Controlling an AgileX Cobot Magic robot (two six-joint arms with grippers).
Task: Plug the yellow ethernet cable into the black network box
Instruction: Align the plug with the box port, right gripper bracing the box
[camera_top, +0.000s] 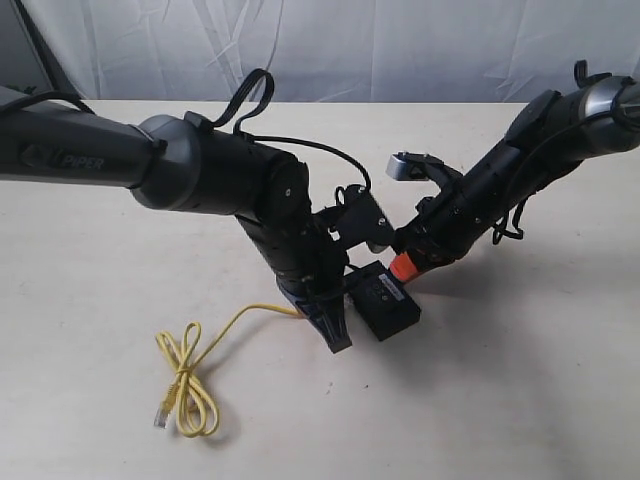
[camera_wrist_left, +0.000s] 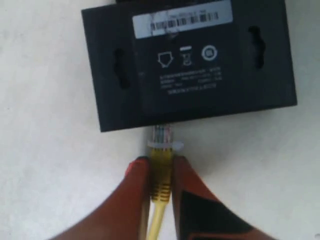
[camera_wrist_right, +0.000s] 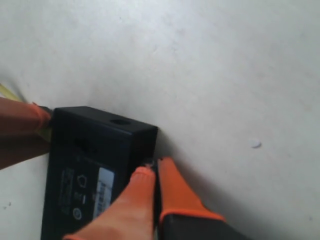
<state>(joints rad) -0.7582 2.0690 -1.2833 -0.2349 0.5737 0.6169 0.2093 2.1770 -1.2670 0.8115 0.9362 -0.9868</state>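
Yellow ethernet cable (camera_wrist_left: 161, 172) — plug tip perhaps inside black network box (camera_wrist_left: 190, 65)

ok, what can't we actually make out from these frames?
1. Plug depth: left wrist view looks down on the black network box, hiding its port face; the yellow ethernet cable only meets the edge.
2. Exterior view: the left gripper covers that joint.
3. Right wrist view: whether the right gripper clamps the box or just braces it.
4. Print on the label: blurred, left wrist view.
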